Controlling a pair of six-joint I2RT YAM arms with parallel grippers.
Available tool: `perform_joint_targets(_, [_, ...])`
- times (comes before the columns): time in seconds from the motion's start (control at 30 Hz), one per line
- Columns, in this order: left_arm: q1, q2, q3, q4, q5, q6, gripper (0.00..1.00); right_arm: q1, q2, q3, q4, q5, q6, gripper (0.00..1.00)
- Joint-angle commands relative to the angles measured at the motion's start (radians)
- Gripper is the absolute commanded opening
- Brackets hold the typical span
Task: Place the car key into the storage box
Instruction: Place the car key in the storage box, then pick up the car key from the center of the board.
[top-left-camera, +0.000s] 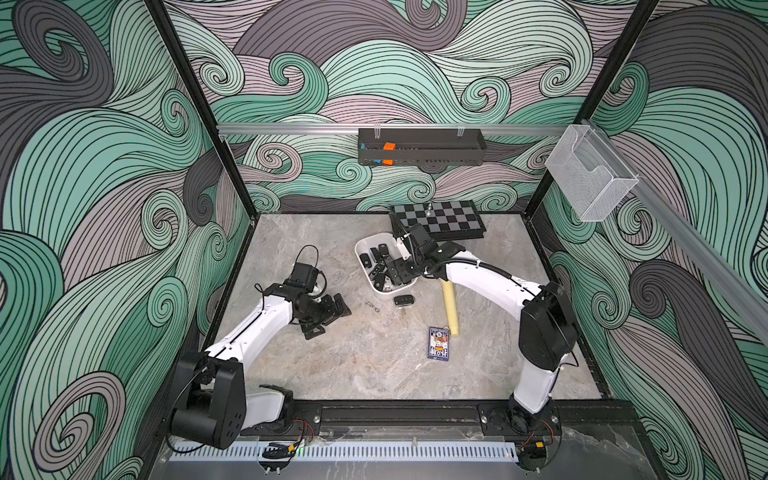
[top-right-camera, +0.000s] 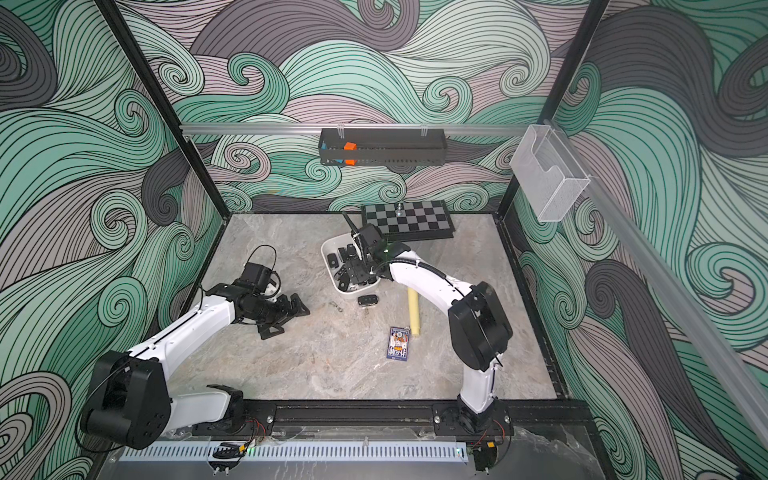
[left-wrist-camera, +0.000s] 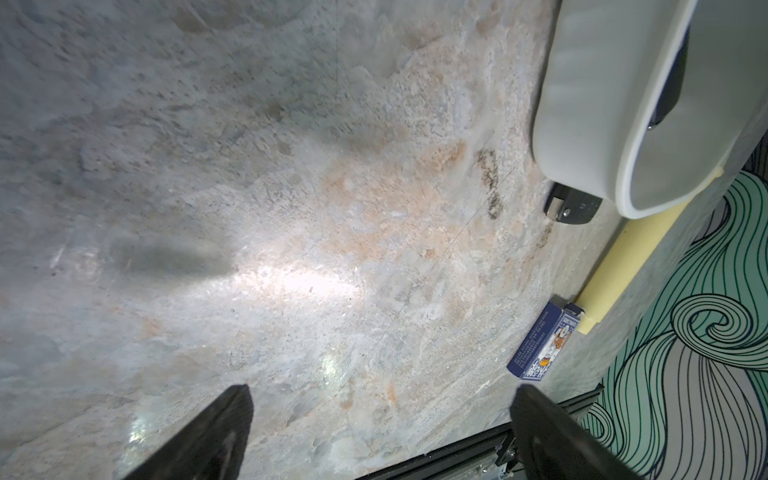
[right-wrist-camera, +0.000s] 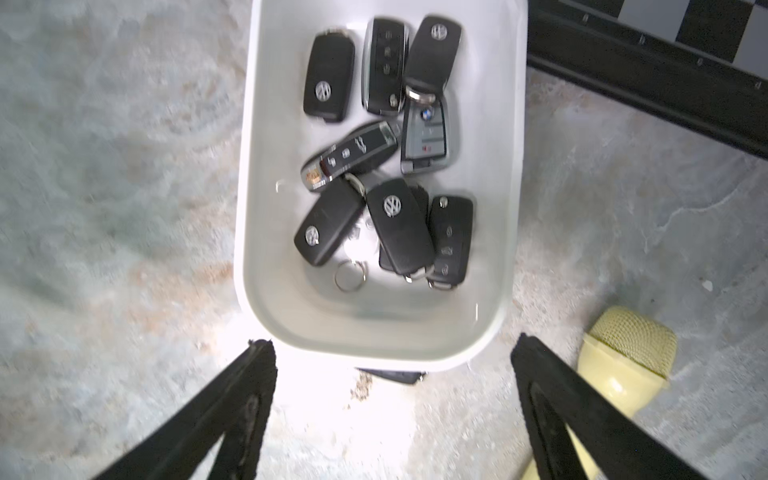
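Your smooth, rounded white box (right-wrist-camera: 498, 208) holds glossy black keys (right-wrist-camera: 399, 224); a stray key (top-left-camera: 404, 300) lies on the marbled table (top-left-camera: 332, 365) just beside it. The right gripper (right-wrist-camera: 392, 341) and the left gripper (left-wrist-camera: 384, 390) both have their jaws spread, empty.

Black car key (top-left-camera: 404, 300) lies just beside white storage box (top-left-camera: 384, 293).

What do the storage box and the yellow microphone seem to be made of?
The storage box looks like smooth, slightly glossy white plastic: its walls carry soft reflections. The yellow microphone seems matte plastic with a fine mesh head; the mesh's material is unclear.
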Motion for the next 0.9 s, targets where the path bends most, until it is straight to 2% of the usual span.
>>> perform_joint_targets(0.0, [0.005, 0.033, 0.054, -0.006, 0.029, -0.003, 0.98, -0.009, -0.077, -0.109, 0.045, -0.032, -0.016, 0.94])
perform_joint_targets(0.1, [0.005, 0.065, 0.083, -0.01, 0.039, -0.001, 0.97, -0.015, -0.156, -0.221, 0.092, -0.062, -0.02, 0.98])
perform_joint_targets(0.33, [0.006, 0.101, 0.142, -0.012, 0.043, -0.011, 0.96, -0.02, -0.232, -0.383, 0.144, -0.129, -0.022, 0.99])
perform_joint_targets(0.53, [0.004, 0.075, 0.138, -0.036, 0.024, -0.017, 0.96, -0.02, -0.179, -0.423, 0.206, -0.17, -0.031, 0.99])
perform_joint_targets(0.87, [0.005, 0.004, 0.098, -0.082, -0.013, -0.011, 0.96, -0.023, 0.007, -0.321, 0.241, -0.17, -0.128, 0.99])
